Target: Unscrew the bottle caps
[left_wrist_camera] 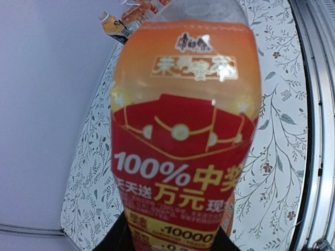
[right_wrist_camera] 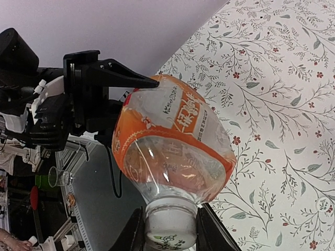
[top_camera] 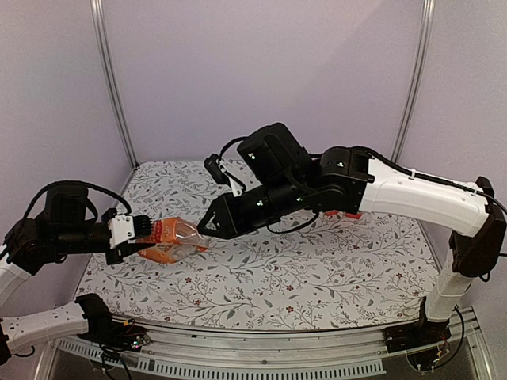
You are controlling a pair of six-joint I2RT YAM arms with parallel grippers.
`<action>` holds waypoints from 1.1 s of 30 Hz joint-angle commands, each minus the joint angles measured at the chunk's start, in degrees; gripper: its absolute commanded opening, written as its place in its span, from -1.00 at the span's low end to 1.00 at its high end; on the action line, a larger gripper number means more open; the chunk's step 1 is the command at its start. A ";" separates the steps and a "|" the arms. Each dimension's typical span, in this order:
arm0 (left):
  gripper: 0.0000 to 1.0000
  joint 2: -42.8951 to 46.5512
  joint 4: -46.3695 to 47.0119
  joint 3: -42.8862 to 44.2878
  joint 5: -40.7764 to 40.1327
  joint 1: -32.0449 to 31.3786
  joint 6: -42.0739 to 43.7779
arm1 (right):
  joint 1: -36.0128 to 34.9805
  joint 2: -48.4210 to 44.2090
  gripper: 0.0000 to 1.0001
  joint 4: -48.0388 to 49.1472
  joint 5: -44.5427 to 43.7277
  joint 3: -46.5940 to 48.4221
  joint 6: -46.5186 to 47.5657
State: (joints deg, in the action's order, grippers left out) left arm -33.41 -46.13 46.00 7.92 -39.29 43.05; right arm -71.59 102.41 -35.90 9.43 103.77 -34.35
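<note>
Near the left edge of the tabletop (top_camera: 317, 277), your left hand (top_camera: 146, 240) is closed on the base end of the red-labelled bottle (top_camera: 178, 237) and holds it on its side. Just beyond it, your right hand (top_camera: 204, 228) pinches the bottle cap (right_wrist_camera: 170, 222) from both sides. Keep the left grip firm so the body cannot turn. Rotate only the right wrist around the neck axis, without side pull. Farther back, other bottles (left_wrist_camera: 112, 24) stand close together.

Floral-print table (top_camera: 317, 269) (red buds, grey leaves), lilac wall (top_camera: 261, 63), metal posts (top_camera: 112, 79)
</note>
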 commanded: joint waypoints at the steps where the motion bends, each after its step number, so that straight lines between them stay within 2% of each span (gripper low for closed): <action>1: -1.00 0.25 0.57 -0.40 0.16 -0.55 0.16 | -1.03 0.22 -1.00 -4.50 0.71 2.26 5.52; 3: -1.00 0.51 -1.16 -0.04 2.62 -0.53 1.21 | -3.29 -0.04 -1.00 -6.04 -1.88 3.11 11.79; 6: -1.00 0.58 -6.24 0.77 8.72 -0.60 3.37 | -9.35 -1.05 -1.00 -8.06 -7.90 3.01 28.06; 7: -1.00 0.43 -8.16 1.12 10.82 -0.65 3.93 | -11.19 -1.40 -1.00 -8.20 -12.37 2.43 35.70; 12: -1.00 0.29 -19.19 2.00 19.52 -0.60 8.01 | -17.34 -1.91 -1.00 -9.34 -30.58 1.51 56.35; 21: -1.00 0.06 -22.91 2.17 20.44 -0.58 11.04 | -23.28 -0.16 -1.00 -1.96 -56.10 -3.39 88.91; 24: -1.00 -0.08 -22.87 1.93 20.34 -0.58 11.40 | -23.60 0.91 -1.00 0.28 -58.60 -3.54 95.04; 27: -1.00 0.05 -22.87 1.66 20.02 -0.61 11.61 | -23.56 0.01 -1.00 3.42 -57.30 -5.03 96.58; 33: -1.00 0.63 -21.86 0.72 18.51 -0.57 11.00 | -22.76 -5.11 -1.00 8.83 -53.68 -10.22 91.47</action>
State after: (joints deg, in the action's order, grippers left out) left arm -33.39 -64.23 47.75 24.53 -39.20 51.09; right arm -96.68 102.61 -33.28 -40.51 96.16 58.54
